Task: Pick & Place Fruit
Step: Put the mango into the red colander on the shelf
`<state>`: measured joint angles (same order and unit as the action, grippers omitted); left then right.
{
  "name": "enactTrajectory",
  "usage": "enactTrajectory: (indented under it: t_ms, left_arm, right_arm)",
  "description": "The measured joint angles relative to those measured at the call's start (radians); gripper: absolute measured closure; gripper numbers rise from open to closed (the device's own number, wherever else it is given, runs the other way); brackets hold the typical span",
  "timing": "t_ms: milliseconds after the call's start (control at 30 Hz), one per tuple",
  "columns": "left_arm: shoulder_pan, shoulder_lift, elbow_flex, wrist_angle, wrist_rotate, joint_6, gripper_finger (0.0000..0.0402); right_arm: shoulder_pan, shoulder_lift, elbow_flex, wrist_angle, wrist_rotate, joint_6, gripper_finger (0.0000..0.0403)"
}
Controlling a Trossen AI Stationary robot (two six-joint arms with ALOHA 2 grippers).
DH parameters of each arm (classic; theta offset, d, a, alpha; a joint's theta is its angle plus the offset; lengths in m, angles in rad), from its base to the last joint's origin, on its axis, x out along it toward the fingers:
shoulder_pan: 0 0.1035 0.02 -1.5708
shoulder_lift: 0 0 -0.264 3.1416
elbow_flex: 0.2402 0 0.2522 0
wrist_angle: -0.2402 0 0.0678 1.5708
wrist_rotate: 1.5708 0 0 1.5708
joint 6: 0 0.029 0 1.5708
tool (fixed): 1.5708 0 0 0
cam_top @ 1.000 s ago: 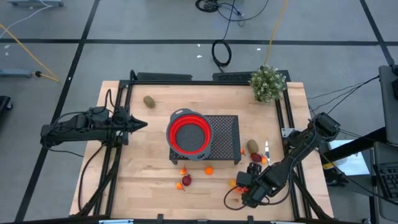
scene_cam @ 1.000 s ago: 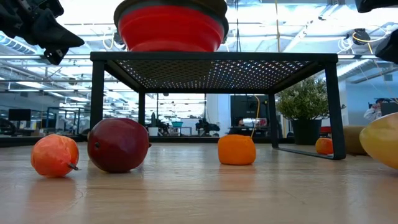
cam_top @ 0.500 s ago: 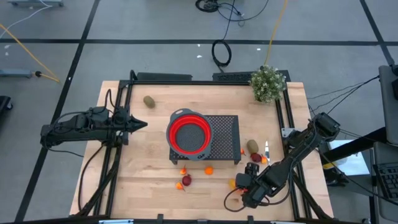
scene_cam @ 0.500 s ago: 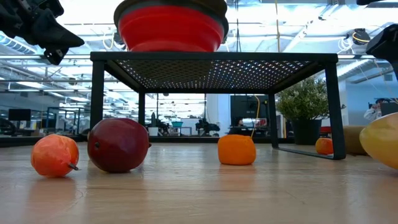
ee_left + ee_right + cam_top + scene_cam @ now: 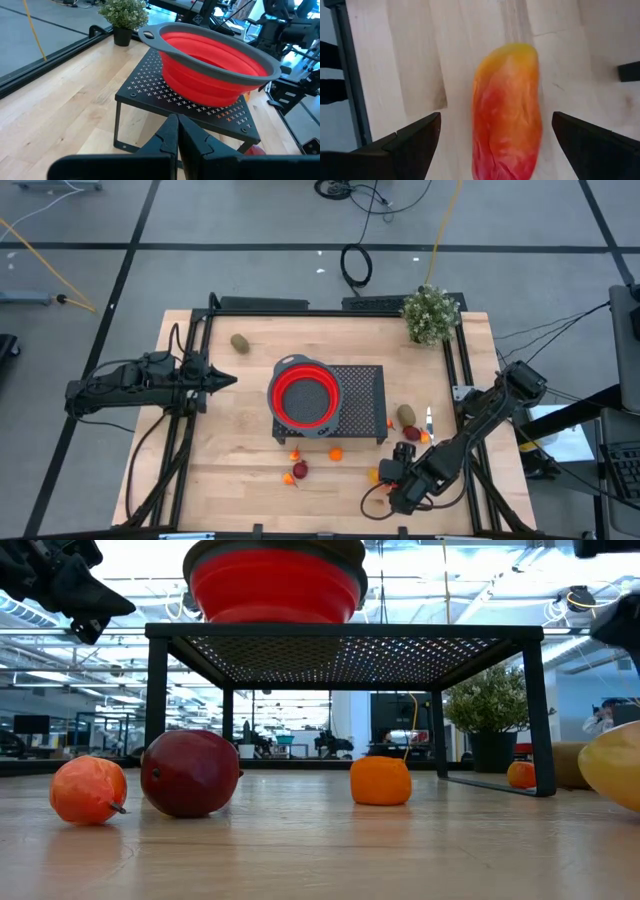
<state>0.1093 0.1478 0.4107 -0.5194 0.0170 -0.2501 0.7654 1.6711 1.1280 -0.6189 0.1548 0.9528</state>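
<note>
Mango (image 5: 506, 112), red-orange-yellow toy, lies on the table (image 5: 230, 450) near its front-right edge, betw. the wide-open fingers of the right hand (image 5: 495, 145), not gripped. Risk: rounded sides could squirt out off-centre. Left hand (image 5: 228, 380) shut, empty.

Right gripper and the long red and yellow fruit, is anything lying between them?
Nothing: in the right wrist view the open right gripper hangs over the mango, which lies on bare wooden table between the jaws, untouched.

Red bowl (image 5: 210, 62) sits on black mesh stand (image 5: 185, 102), possibly overhanging.
</note>
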Motion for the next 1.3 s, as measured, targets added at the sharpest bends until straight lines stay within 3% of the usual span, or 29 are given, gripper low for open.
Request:
enactTrajectory:
  t_ms: [367,767,1100,1300]
  left_arm:
    - [0.0,0.0,0.0,0.0,0.0,0.0,0.0394]
    - [0.0,0.0,0.0,0.0,0.0,0.002,0.0394]
    - [0.0,0.0,0.0,0.0,-0.001,0.002,0.0394]
    - [0.0,0.0,0.0,0.0,-0.001,0.001,0.0394]
  right_arm:
    - [0.0,0.0,-0.153,0.147,-0.028,0.039,0.0025]
    - [0.0,0.0,-0.18,0.159,-0.029,0.004,0.0032]
    - [0.0,0.0,-0.181,0.152,-0.028,0.019,0.0112]
    - [0.0,0.0,-0.181,0.154,-0.028,0.108,0.0167]
